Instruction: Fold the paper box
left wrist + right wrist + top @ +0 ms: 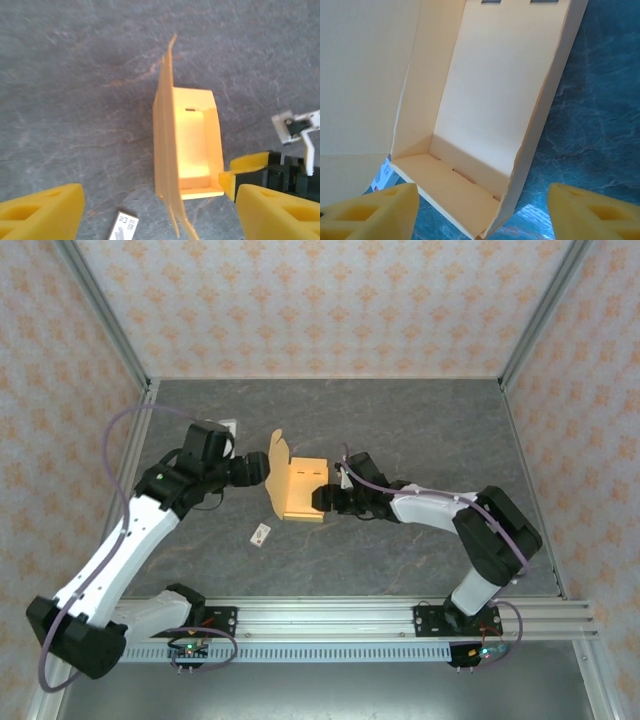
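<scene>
The paper box (300,490) sits mid-bench, half formed: tray walls are up and the tall lid flap (277,472) stands along its nine o'clock side. The left tool (260,470) hovers at nine, jaws spread, empty. The right tool (319,500) is at three, also released, right against the tray wall. Lid next, I'd say: push it over evenly from nine, brace at three, and watch that the thin card doesn't buckle.
</scene>
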